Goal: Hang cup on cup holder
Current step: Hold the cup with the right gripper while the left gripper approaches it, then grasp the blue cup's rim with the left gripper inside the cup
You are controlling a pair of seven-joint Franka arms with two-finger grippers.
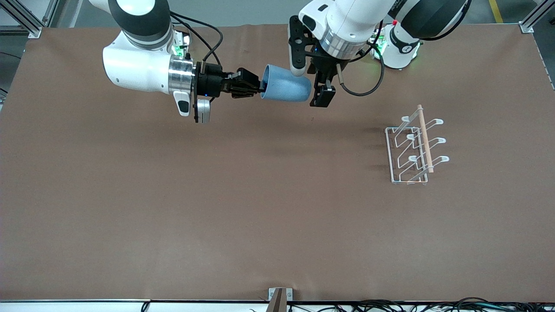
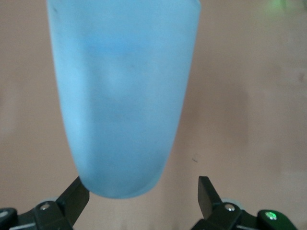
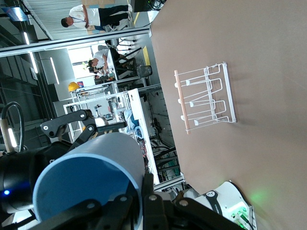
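Mid-air handover above the table (image 1: 130, 216): the right gripper (image 1: 256, 89) pinches the rim of the blue cup (image 1: 286, 89), held sideways. The left gripper (image 1: 310, 82) straddles its base, fingers (image 2: 72, 199) spread, not yet gripping. The cup holder (image 1: 414, 145) stands well apart, empty; hanging remains. The left wrist view shows those gaps.

The cup (image 2: 123, 96) fills about a third of the left wrist view as a blurred blue mass; its rim end is cut off by the picture's edge, and it covers part of one finger of the left claw (image 2: 144, 196). In the right wrist view, the cup's lower rim is hidden by the right claw (image 3: 144, 201) (fingers partly cut off at the frame edge). In the front view, both arms' bases run out of frame.
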